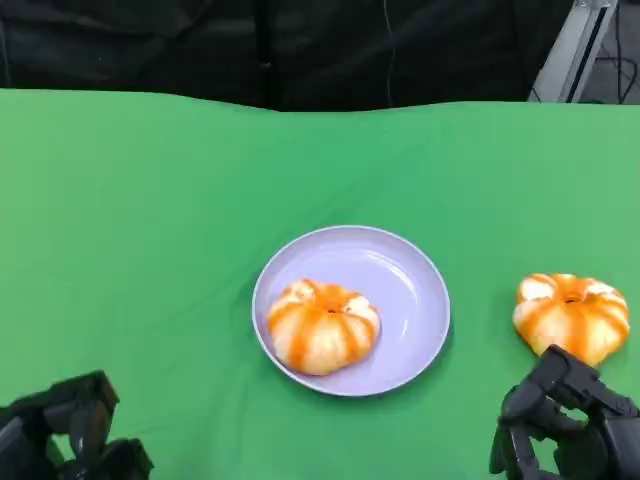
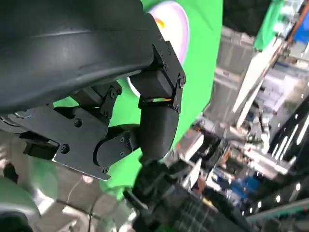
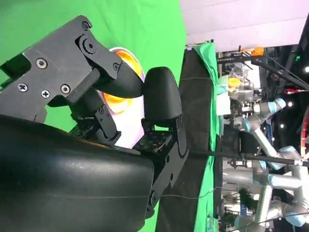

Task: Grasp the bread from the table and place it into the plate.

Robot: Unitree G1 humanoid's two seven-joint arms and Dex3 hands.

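One bread (image 1: 323, 326) sits in the lilac plate (image 1: 410, 290) on the green tabletop (image 1: 130, 220); a second bread (image 1: 571, 316) lies to the plate's right, just ahead of the empty, closed right robot hand (image 1: 568, 425). The left robot hand (image 1: 70, 430) holds nothing, fingers closed.

One bread (image 1: 323, 326) lies in the lavender plate (image 1: 400, 285); another bread (image 1: 571, 315) sits at its three o'clock, beside the right hand (image 1: 565, 425).
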